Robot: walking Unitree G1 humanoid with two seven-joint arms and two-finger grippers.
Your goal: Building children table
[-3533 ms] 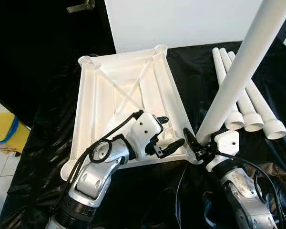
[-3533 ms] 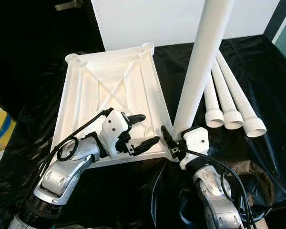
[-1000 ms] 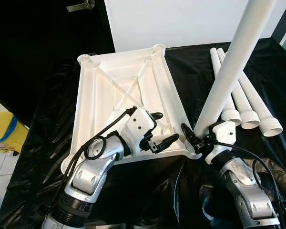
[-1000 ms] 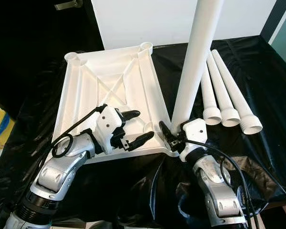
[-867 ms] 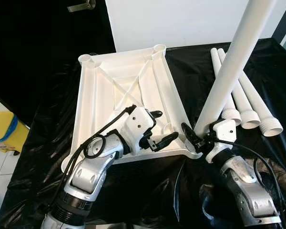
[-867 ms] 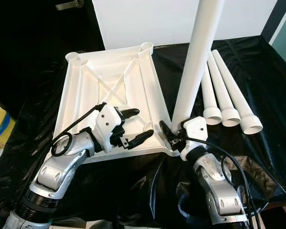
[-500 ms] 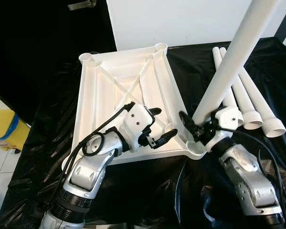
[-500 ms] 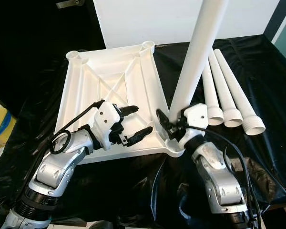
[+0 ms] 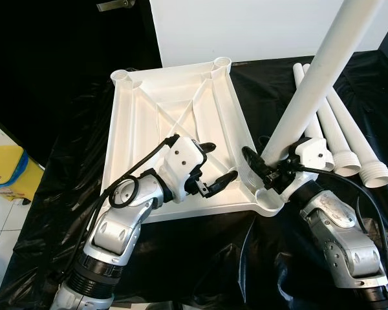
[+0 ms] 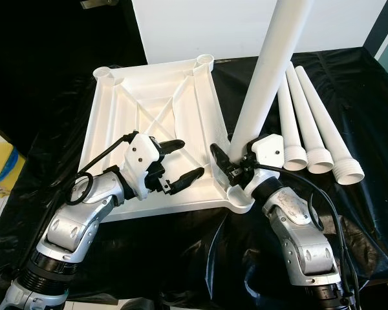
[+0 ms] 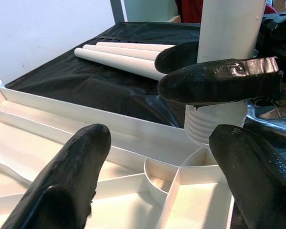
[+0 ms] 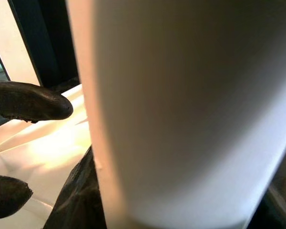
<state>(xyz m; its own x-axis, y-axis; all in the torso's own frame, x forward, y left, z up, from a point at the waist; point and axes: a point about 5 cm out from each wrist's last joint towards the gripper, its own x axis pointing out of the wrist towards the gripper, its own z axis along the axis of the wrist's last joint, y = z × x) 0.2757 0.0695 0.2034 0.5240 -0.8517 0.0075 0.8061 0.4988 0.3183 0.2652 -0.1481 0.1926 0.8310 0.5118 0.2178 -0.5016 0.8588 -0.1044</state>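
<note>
While your right gripper (image 10: 227,166) pinches the upright white leg (image 9: 317,81) over the tabletop's (image 9: 181,103) near right corner socket, your left gripper (image 9: 215,165) hovers spread beside it. Three spare legs (image 10: 310,123) lie on the black sheet (image 9: 71,161); a white wall (image 9: 258,26) stands behind.

My right gripper (image 9: 262,169) is clamped on the upright table leg (image 9: 317,77), which blocks the near right corner socket (image 9: 266,196) of the upturned tabletop (image 9: 161,116). My left gripper (image 9: 213,166), fingers spread, hovers over the tray's near end, crowding that corner from the other side. The far half of the tabletop and its two far sockets (image 9: 221,63) lie unobstructed. Three spare legs (image 10: 310,123) lie just right of the upright one, narrowing passage there.
</note>
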